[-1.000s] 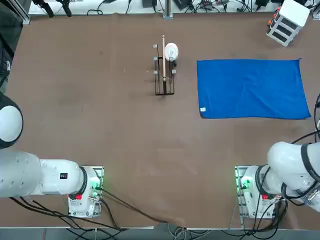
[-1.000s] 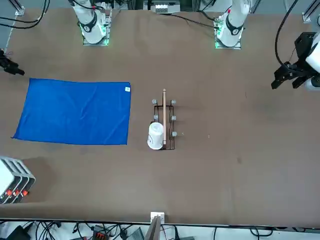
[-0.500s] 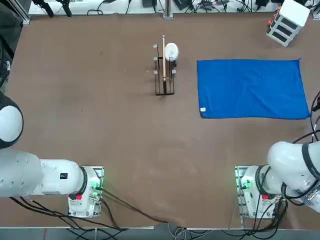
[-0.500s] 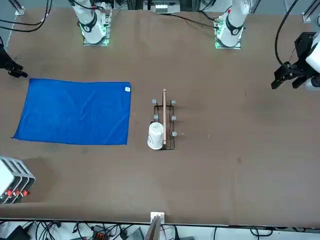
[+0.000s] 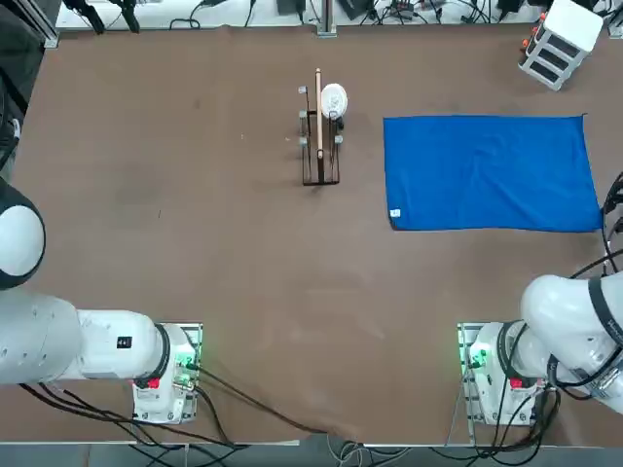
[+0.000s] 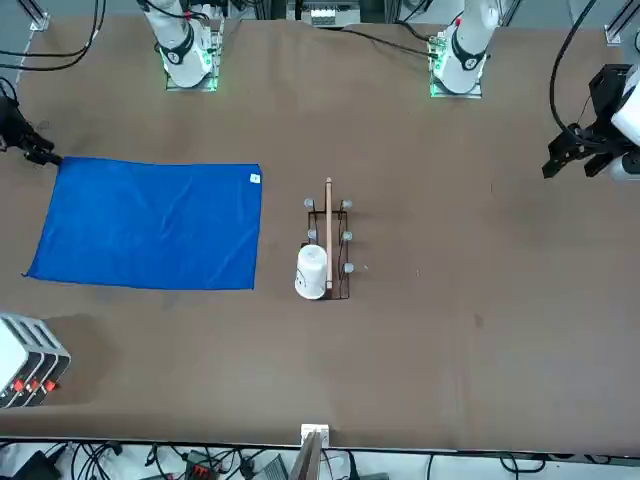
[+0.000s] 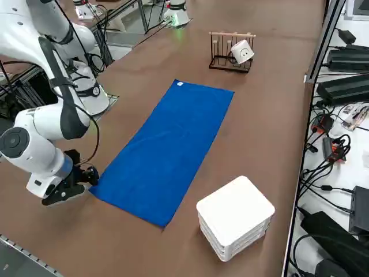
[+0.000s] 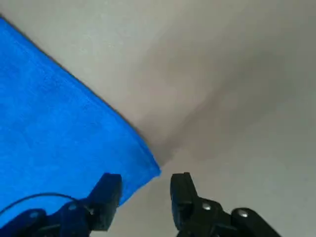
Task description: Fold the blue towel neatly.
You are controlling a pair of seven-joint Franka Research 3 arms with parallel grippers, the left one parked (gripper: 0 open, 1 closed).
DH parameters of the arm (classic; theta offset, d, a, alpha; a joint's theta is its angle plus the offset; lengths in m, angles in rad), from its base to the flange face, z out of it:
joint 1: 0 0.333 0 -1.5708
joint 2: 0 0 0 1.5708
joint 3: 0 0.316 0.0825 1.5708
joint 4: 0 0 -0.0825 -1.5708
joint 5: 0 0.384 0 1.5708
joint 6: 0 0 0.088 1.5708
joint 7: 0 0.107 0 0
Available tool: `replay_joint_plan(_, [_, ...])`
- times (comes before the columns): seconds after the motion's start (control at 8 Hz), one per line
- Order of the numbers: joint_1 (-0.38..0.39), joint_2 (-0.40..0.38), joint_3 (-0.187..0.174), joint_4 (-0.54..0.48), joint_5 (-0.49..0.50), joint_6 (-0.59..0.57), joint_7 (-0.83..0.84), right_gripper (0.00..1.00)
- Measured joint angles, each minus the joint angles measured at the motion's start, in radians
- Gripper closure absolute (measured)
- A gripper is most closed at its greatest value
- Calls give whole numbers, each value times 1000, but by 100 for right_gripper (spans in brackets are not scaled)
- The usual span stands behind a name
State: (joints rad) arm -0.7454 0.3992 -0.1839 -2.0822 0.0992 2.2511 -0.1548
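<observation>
- The plain royal-blue rectangular cloth towel (image 5: 492,173) lies spread out flat in a single layer on the right half of the brown worktop (image 5: 195,243), with its small white tag (image 5: 394,213) at the near left corner.
- We see no fold or crease line in the blue towel in any view, so we judge the folding has not begun; every fold is left to do.
- Our right gripper (image 8: 146,186) is low over the worktop at the towel's near right corner; in the right side view the gripper (image 7: 86,176) sits just beside that corner.
- The jaws stand parted by a narrow gap and hold nothing. In the wrist view the corner's tip sits just ahead of that gap, with one finger (image 8: 109,190) over the blue cloth and the other (image 8: 181,190) over bare worktop.
- We cannot tell from these views whether the fingertips already touch the cloth or the worktop.
- What is left, as we judge it: pinch this corner, carry it over to the opposite edge, lay it down with edges matched, then repeat for a neat result.
- Elsewhere on the worktop, a dark wire rack (image 5: 319,146) with a wooden dowel holds a white cup (image 5: 333,99) to the left of the towel, well apart from it, and a white stacked box (image 7: 235,216) stands near the towel's far right corner.
</observation>
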Motion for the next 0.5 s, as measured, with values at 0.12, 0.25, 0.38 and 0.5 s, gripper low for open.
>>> replay_joint_plan(0.12, [-1, 2, 0, 0, 2, 4, 0, 35])
replay_joint_plan(0.25, [-2, 6, 0, 0, 2, 14, 1, 32])
replay_joint_plan(0.38, [-6, 15, 0, 0, 3, 25, 1, 30])
replay_joint_plan(0.5, [-11, 26, 0, 0, 4, 37, 1, 30])
